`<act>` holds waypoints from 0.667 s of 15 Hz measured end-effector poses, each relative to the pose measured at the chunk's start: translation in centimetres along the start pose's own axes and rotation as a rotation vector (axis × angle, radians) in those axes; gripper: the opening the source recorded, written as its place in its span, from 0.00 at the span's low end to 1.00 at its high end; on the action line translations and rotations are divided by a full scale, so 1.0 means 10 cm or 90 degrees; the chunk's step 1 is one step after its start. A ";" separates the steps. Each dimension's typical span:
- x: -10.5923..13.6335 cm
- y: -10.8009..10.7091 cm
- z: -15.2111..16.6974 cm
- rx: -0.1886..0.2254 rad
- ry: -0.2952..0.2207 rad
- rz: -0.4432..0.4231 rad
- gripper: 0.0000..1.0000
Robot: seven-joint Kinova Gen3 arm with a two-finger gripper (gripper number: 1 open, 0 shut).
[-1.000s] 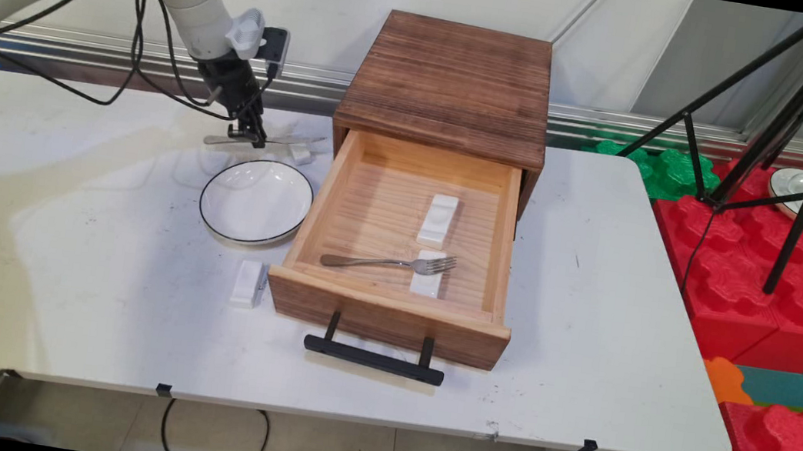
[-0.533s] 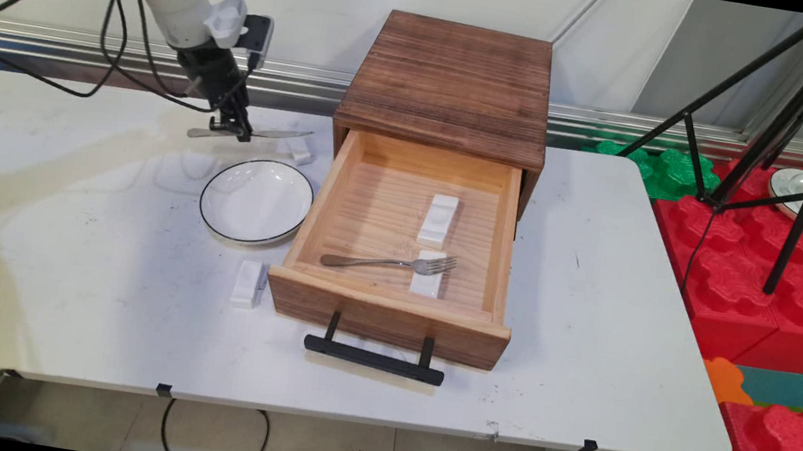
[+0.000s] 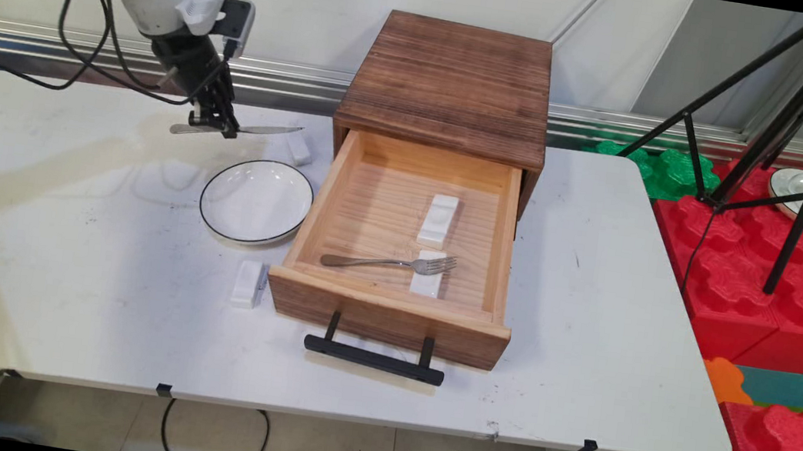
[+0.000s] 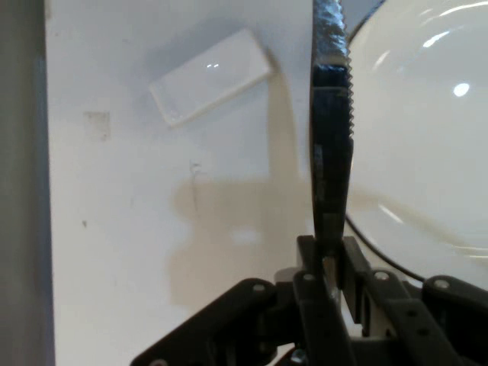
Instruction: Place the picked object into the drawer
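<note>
White surface (image 3: 92, 278), open wooden drawer (image 3: 397, 256) at centre: my gripper (image 3: 219, 125) pinches knife (image 3: 243, 129), lifted above far side, just beyond black-rimmed plate (image 3: 256, 201).

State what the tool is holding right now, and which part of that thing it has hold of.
The tool is shut on a table knife, gripping it near mid-length, about where the handle meets the serrated blade. The knife hangs level above the table, behind the white plate.

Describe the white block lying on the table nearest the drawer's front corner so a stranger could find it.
Start at the open wooden drawer mid-table. Just left of its front left corner, below the round white black-rimmed plate, lies a small white rectangular block. Unlike the two inside the drawer, it sits on the bare white table.
</note>
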 end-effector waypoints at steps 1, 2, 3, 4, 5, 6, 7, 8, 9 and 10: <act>0.00 0.03 -0.03 0.000 0.002 0.000 0.00; 0.00 0.06 -0.09 -0.001 0.005 0.001 0.00; 0.00 0.09 -0.12 -0.001 0.008 0.001 0.00; 0.01 0.13 -0.18 -0.001 0.012 0.001 0.00; 0.01 0.15 -0.21 -0.002 0.016 0.001 0.00; 0.03 0.18 -0.26 -0.002 0.021 0.001 0.00; 0.04 0.22 -0.32 -0.003 0.028 0.000 0.00; 0.06 0.26 -0.38 -0.004 0.036 -0.001 0.00; 0.08 0.30 -0.44 -0.006 0.043 -0.002 0.00; 0.10 0.33 -0.47 -0.007 0.048 -0.002 0.00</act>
